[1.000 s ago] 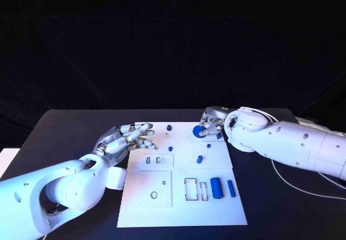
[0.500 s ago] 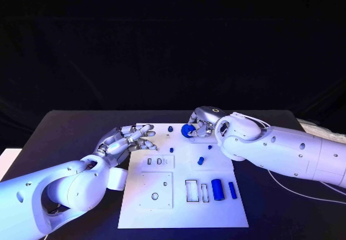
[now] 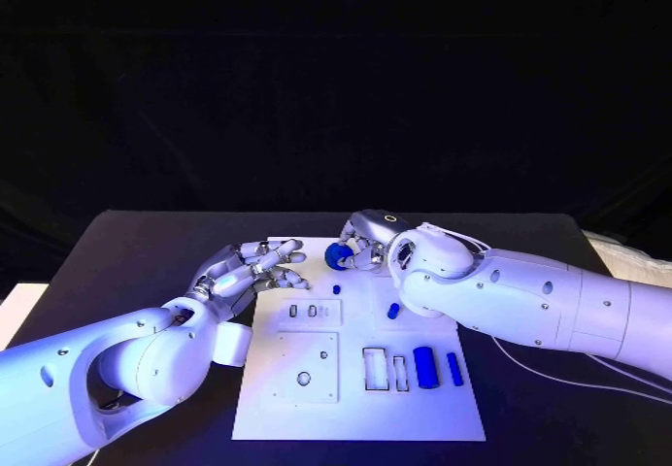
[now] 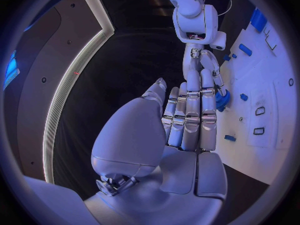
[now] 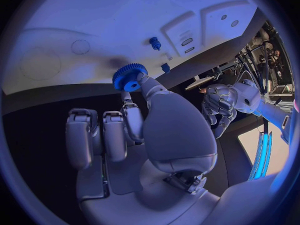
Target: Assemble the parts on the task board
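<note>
The white task board [image 3: 420, 417] lies in the middle of the black table. Over its far edge my right hand [image 3: 367, 243] pinches a blue gear [image 3: 339, 256] between thumb and a finger; the right wrist view shows the gear [image 5: 129, 77] just off the board [image 5: 94, 30]. My left hand [image 3: 259, 268] hovers at the board's far left corner, fingers extended and holding nothing, its palm [image 4: 184, 117] facing the gear [image 4: 222, 99]. On the board lie a small blue peg [image 3: 336, 288], a short blue piece [image 3: 392, 312], a blue cylinder [image 3: 425, 367] and a blue bar [image 3: 453, 368].
The board has raised white plates with slots [image 3: 307, 312] and holes [image 3: 304, 378], and open frames [image 3: 376, 369] beside the cylinder. Bare black table [image 3: 133, 252] runs along the left. A white cable [image 3: 560, 381] trails on the right.
My right hand has carried the blue gear leftward along the board's far edge, closer to the left hand. The left hand has hardly moved.
</note>
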Controlling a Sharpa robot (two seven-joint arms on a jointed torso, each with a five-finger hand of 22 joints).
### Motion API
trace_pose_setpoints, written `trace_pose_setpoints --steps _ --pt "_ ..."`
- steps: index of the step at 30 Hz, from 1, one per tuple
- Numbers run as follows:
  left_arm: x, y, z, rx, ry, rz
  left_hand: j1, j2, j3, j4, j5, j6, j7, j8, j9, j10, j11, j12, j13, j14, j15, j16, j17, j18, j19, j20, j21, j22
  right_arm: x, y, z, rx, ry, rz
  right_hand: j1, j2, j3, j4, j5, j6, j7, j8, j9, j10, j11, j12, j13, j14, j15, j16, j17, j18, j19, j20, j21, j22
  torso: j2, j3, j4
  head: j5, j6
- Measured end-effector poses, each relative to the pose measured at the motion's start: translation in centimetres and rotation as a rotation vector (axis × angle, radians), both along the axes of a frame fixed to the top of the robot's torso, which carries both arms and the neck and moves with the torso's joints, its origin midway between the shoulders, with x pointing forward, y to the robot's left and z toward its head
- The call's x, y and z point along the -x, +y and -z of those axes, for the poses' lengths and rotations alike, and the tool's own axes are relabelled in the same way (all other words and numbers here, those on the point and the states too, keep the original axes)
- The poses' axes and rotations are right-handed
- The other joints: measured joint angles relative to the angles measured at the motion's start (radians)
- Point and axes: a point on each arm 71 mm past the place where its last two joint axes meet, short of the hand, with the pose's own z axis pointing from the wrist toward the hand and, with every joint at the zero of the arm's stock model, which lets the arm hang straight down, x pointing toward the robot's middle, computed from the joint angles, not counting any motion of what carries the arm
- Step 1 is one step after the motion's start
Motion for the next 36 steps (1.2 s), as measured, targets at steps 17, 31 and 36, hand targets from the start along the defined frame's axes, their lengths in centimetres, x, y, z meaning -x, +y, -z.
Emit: trace_pose_setpoints --steps 17,31,36 --pt "0.0 -0.1 0.0 0.001 0.002 0.003 0.004 -0.004 0.000 0.000 0.000 0.000 0.000 0.000 0.000 0.000 0.000 0.000 0.000 0.000 0.000 0.000 0.001 0.000 0.000 0.000 0.000 0.001 -0.5 1.4 1.0 -0.001 0.026 0.009 -0.023 -0.012 0.009 0.000 -0.001 -0.002 -0.002 -0.014 0.000 -0.004 0.004 -0.025 0.000 0.000 0.000 0.000 0.001 0.000 0.000 0.000 0.000 0.000 0.000 0.0018 -0.0035 0.010 -0.006" --pt "0.0 -0.1 0.1 0.000 0.004 0.005 0.004 -0.004 0.000 0.000 0.000 0.000 0.000 0.000 0.000 0.000 0.000 0.000 0.000 0.000 0.000 0.000 0.001 0.000 0.000 0.000 0.000 0.001 -0.7 1.6 1.5 -0.004 0.045 0.007 -0.078 -0.046 -0.007 0.018 -0.068 -0.120 0.031 -0.043 -0.011 -0.043 0.032 -0.122 -0.036 -0.002 0.017 -0.004 0.000 0.000 -0.007 0.015 0.000 0.001 0.000 0.0016 -0.0035 0.013 -0.007" --pt "0.0 -0.1 0.1 0.000 0.005 0.006 0.004 -0.004 0.003 -0.003 0.000 0.000 0.000 0.000 0.000 0.000 0.000 0.000 0.000 0.000 0.000 0.000 0.002 0.000 -0.004 0.004 0.000 0.001 -0.7 1.5 1.5 -0.007 0.049 0.004 -0.078 -0.046 -0.010 0.021 -0.068 -0.124 0.028 -0.043 -0.011 -0.047 0.036 -0.124 -0.039 -0.002 0.017 -0.004 0.000 0.000 -0.007 0.015 0.000 0.001 -0.001 0.0015 -0.0035 0.013 -0.007"
